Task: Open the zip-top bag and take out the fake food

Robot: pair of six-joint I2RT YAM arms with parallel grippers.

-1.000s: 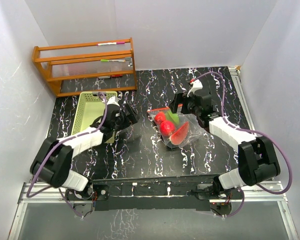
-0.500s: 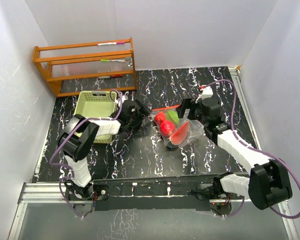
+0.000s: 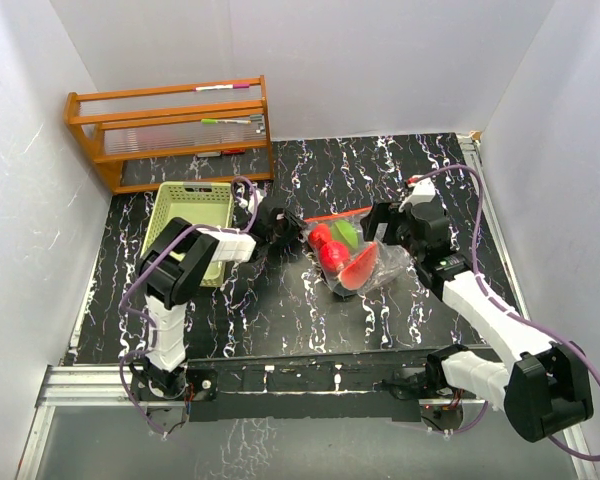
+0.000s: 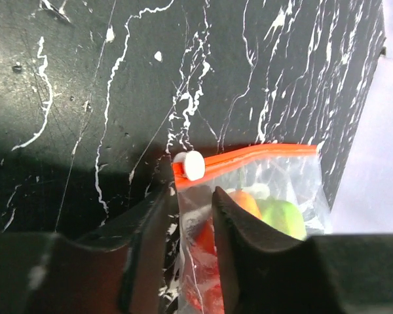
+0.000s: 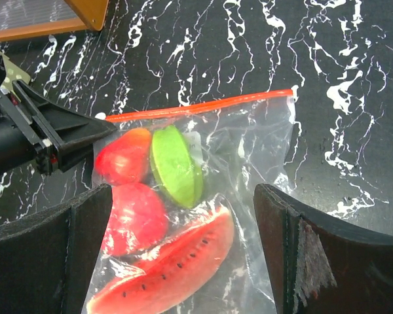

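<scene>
The zip-top bag [image 3: 372, 262] lies mid-table, its red zip strip [image 3: 335, 214] along the far edge. Through the clear film I see the fake food: two red fruits [image 5: 121, 160], a green piece [image 5: 177, 167] and a watermelon slice [image 5: 170, 265]. My left gripper [image 4: 193, 193] has its jaws drawn narrow around the bag's left corner, just below the white slider [image 4: 188, 165]; bag film fills the slim gap. The right gripper [image 5: 182, 193] hovers wide open over the bag from the right, its fingers straddling the food without touching it.
A pale green slotted basket [image 3: 185, 225] sits left of the bag, close behind my left arm. An orange wooden rack [image 3: 170, 130] stands at the back left. White walls close in the black marbled table [image 3: 280, 310] on three sides.
My left gripper travelled right from beside the basket to the bag's left corner and narrowed its jaws there. The right arm drew back slightly to the right, still open.
</scene>
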